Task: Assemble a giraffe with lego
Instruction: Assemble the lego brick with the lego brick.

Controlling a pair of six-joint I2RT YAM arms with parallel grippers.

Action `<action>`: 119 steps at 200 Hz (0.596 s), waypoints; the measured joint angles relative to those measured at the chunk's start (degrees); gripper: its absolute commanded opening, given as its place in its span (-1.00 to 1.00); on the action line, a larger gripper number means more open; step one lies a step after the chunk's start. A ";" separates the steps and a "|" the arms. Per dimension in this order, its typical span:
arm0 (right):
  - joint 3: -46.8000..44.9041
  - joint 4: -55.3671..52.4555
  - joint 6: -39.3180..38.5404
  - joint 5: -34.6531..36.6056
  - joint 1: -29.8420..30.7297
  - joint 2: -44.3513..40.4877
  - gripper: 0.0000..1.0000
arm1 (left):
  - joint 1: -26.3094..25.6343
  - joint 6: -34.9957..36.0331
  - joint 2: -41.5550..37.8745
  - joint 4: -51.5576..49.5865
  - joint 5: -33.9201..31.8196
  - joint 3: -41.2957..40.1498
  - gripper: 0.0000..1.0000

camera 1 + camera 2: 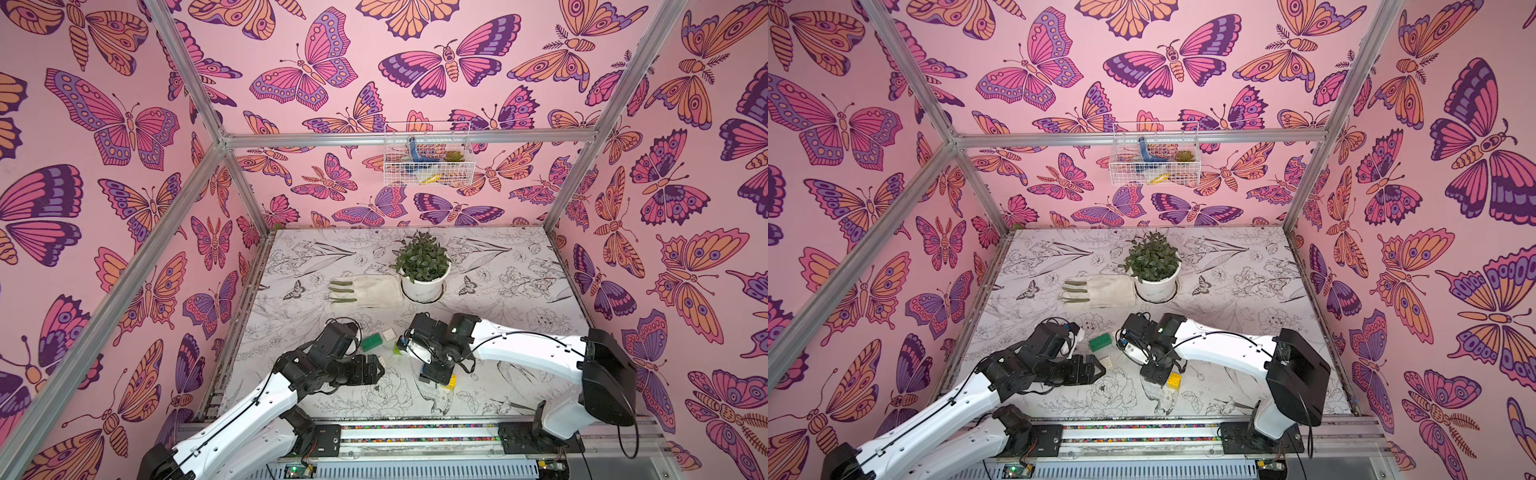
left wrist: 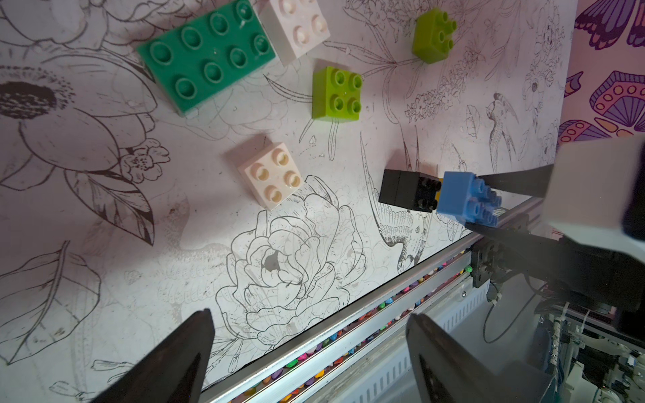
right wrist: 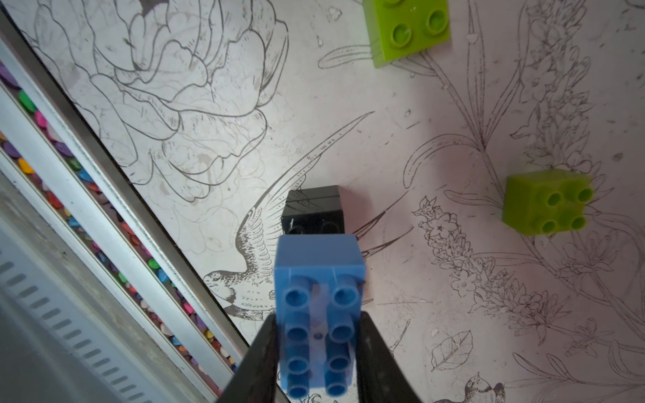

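The right claw (image 3: pixel 318 326) is clamped on the long blue studded plastic brick (image 3: pixel 319 260), its 2 black fingers pressing the brick's long sides along the rear half. The brick's long axis runs straight out along the fingers, away from the wrist, and its 8 studs (2 rows of 4) face up at the wrist camera. Its free end points at the black square plastic brick (image 3: pixel 313 204), which stands studs-up on the flower-printed white desk (image 3: pixel 436 139). That end covers the near edge of the black brick's top; whether the 2 touch cannot be told. In a top view a small yellow square plastic brick (image 1: pixel 1174 380) lies just beside the black brick.

The left claw (image 2: pixel 310 315) hangs with its fingers spread wide and nothing between them, well apart from the black brick. A white square plastic brick (image 2: pixel 270 176) lies near the black brick on the left claw's side. Nearer the black brick are 2 lime square plastic bricks (image 2: pixel 336 94), and beyond them the long dark green plastic brick (image 2: pixel 206 59).
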 measured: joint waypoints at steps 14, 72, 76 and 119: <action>-0.22 0.37 -0.20 0.02 0.07 0.76 -0.79 | -0.11 0.02 0.13 0.00 -0.02 0.00 0.85; -0.85 0.72 -1.40 0.26 0.07 1.36 -0.80 | -0.31 0.44 1.38 0.04 0.00 0.00 0.85; -0.85 0.74 -1.40 0.26 0.07 1.36 -0.80 | -0.31 0.46 1.38 0.04 0.00 0.00 0.85; -0.83 1.07 -1.60 0.33 0.07 1.79 -0.80 | -0.35 0.42 1.25 0.04 0.00 0.00 0.85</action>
